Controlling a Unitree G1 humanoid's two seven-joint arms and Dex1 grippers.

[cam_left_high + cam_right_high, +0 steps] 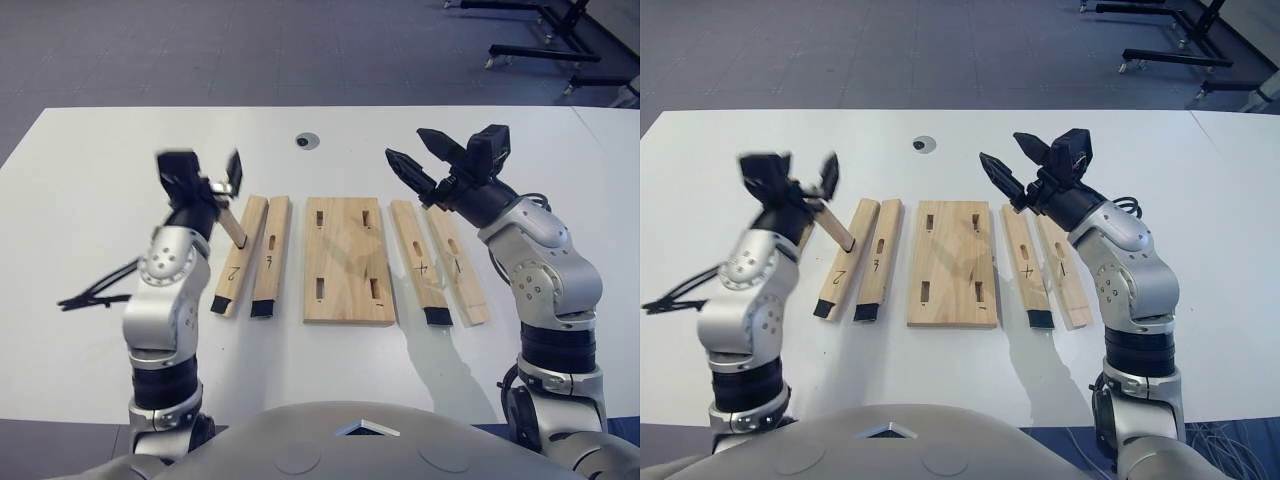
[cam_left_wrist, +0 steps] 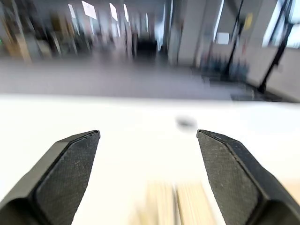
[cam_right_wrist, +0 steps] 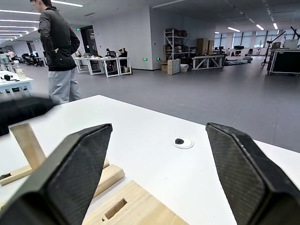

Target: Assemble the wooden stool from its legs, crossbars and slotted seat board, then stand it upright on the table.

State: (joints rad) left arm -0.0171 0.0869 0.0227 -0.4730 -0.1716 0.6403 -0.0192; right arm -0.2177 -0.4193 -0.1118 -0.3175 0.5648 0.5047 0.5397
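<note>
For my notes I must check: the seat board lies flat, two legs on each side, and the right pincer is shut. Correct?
No. The right pincer is open with nothing in it, as the right wrist view shows. The seat board does lie flat, two legs on each side.

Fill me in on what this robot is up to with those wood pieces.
Stool parts are laid out, only two joined so far. The slotted seat board lies flat mid-table, with two legs on its left and two on its right. Both arms hover above the parts, jaws open: the left arm over the left pair, the right arm over the right pair. A short wooden piece tilts just below the left jaws; it is not held.
</note>
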